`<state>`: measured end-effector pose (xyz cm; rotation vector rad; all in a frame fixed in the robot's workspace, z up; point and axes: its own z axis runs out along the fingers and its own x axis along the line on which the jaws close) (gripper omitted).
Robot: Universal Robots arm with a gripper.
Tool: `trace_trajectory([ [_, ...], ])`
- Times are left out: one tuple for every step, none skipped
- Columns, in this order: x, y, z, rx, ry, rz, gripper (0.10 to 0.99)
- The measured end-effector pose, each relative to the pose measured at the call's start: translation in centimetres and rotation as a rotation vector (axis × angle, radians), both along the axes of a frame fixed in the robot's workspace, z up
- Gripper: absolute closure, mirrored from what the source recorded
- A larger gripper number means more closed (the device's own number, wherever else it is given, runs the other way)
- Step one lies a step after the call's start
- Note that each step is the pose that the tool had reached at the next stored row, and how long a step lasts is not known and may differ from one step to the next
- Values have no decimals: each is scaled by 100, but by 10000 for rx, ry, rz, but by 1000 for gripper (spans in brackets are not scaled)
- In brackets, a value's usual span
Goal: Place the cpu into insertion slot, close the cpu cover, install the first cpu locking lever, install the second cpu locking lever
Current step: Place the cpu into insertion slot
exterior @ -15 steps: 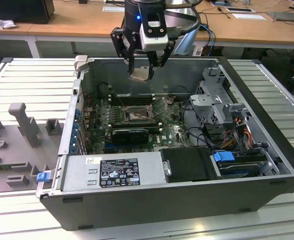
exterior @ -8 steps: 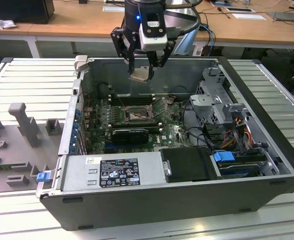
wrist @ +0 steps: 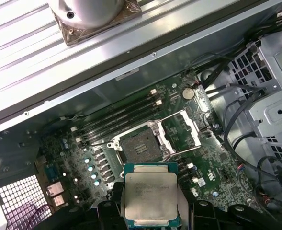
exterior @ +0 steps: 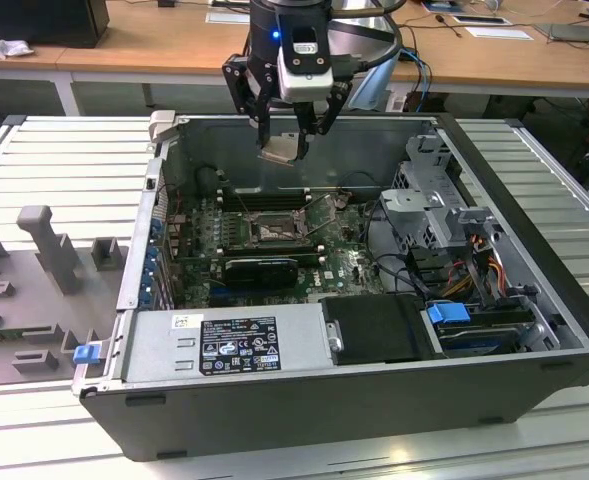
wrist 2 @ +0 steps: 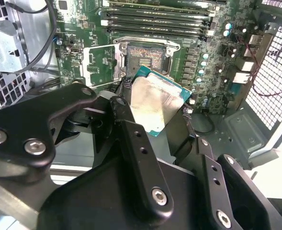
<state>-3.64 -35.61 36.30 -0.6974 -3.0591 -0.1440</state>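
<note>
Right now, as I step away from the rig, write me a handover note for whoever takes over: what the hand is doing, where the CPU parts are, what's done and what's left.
The hand is shut on the cpu and holds it in the air over the open computer case.
The insertion slot is empty, with its contacts exposed, inside the case below the cpu.
The cpu cover is swung open beside the slot.
Done: the cpu is gripped and over the case.
Left: the cpu is not yet seated, the cover is not closed, and neither locking lever step is done.
</note>
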Motion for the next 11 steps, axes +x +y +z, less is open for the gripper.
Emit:
trace_trajectory([
  [0, 0, 0, 0, 0, -30, 557],
  [0, 0, 0, 0, 0, -62, 557],
  [0, 0, 0, 0, 0, -90, 557],
  [0, 0, 0, 0, 0, -113, 557],
  [0, 0, 0, 0, 0, -147, 557],
  [0, 0, 0, 0, 0, -170, 557],
  [0, 0, 0, 0, 0, -215, 557],
  [0, 0, 0, 0, 0, -250, 557],
  [0, 0, 0, 0, 0, -272, 557],
  [0, 0, -1, 1, 0, -295, 557],
  [0, 0, 0, 0, 0, -319, 557],
])
